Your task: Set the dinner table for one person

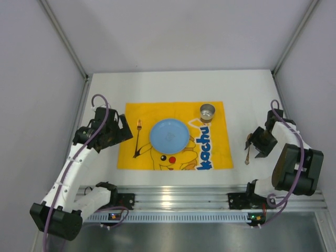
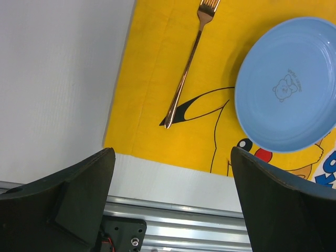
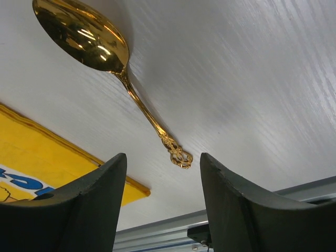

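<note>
Fingers (image 3: 79, 210) of the right gripper (image 3: 163, 205) stand apart with nothing between them; the left gripper (image 2: 173, 199) is likewise spread and empty near the cloth's left edge. Under everything lies the white dinner table (image 1: 168, 84), with the yellow cloth (image 1: 131, 110) spread at its middle. On the cloth sit the blue plate (image 1: 169, 135), the metal cup (image 1: 207, 111) at the far right corner, and the fork (image 1: 138, 139) left of the plate. Only the gold spoon (image 3: 84, 31) lies off the cloth, flat on bare table, its handle end just ahead of the right fingers. Being thin and flat, it may skid from closing fingers, or swing in a pinch at the handle's end; dragged, it could ruck the cloth's edge
</note>
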### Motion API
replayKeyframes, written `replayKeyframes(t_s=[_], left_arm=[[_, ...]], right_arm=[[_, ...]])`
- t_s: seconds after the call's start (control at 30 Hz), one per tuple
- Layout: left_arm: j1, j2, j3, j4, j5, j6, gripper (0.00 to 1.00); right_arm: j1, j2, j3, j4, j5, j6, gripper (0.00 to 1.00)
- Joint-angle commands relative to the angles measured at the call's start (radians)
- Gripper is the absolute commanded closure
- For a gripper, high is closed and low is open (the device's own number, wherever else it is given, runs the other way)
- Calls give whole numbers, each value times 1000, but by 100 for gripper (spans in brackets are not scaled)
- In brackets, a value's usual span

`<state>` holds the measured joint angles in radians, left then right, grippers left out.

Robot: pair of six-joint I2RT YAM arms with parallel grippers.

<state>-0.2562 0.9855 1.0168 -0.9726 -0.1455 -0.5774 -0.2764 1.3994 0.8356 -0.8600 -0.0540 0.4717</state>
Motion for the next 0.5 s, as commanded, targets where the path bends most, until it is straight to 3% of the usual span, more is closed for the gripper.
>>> replayKeyframes(t_s=[0.0,0.27,0.47], left_arm=[[-2,-27,-3,23,-6,2,3],[-2,-54,2,-15,-28,-16,3],[-2,-65,16,-43,-46,-25,3]], right_arm=[[-7,45,57,56,-23,-10,43],[-6,180,125,95,22,-18,61],[-1,240,125,128,43,-27,68]])
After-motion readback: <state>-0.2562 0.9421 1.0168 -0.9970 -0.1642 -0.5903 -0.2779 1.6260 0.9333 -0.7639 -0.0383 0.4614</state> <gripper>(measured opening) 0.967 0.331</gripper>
